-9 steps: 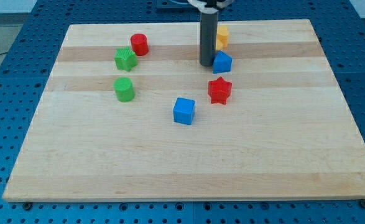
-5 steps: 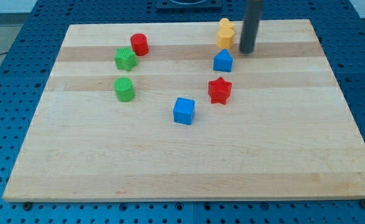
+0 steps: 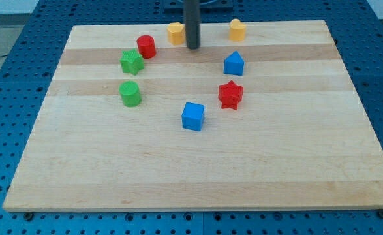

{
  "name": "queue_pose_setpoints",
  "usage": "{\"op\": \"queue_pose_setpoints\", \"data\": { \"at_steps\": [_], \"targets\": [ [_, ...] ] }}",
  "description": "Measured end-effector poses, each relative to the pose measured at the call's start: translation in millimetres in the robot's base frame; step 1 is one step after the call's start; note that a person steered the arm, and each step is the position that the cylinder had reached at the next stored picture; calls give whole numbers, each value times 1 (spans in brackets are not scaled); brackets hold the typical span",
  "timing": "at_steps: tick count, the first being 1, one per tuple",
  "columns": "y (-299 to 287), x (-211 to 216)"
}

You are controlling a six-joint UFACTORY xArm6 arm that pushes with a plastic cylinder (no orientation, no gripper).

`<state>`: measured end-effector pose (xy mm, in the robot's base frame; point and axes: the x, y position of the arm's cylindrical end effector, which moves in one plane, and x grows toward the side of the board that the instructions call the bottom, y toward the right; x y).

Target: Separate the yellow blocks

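Two yellow blocks lie near the board's top edge. One yellow block (image 3: 175, 32) sits left of centre, next to the red cylinder (image 3: 146, 46). The other yellow block (image 3: 237, 29) sits well to its right, above the blue block (image 3: 233, 64). My tip (image 3: 192, 47) rests on the board just right of and slightly below the left yellow block, close to it or touching it; I cannot tell which. The rod stands between the two yellow blocks.
A green star (image 3: 132, 62) and a green cylinder (image 3: 130, 94) lie at the left. A red star (image 3: 230, 94) and a blue cube (image 3: 193, 116) lie near the middle. The wooden board (image 3: 191, 183) sits on a blue perforated table.
The two yellow blocks were close together at the top right of centre. One has now slid left to beside the red cylinder. My tip moved from right of the pair to left.
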<state>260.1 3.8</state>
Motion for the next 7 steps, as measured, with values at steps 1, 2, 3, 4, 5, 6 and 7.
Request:
{"op": "queue_pose_setpoints", "data": {
  "at_steps": [1,2,3,4,5,6,7],
  "targets": [
    [-6,-29],
    [-41,-29],
    [-64,-39],
    [-79,-39],
    [-55,-39],
    [-47,-26],
    [-48,-1]
  ]
}}
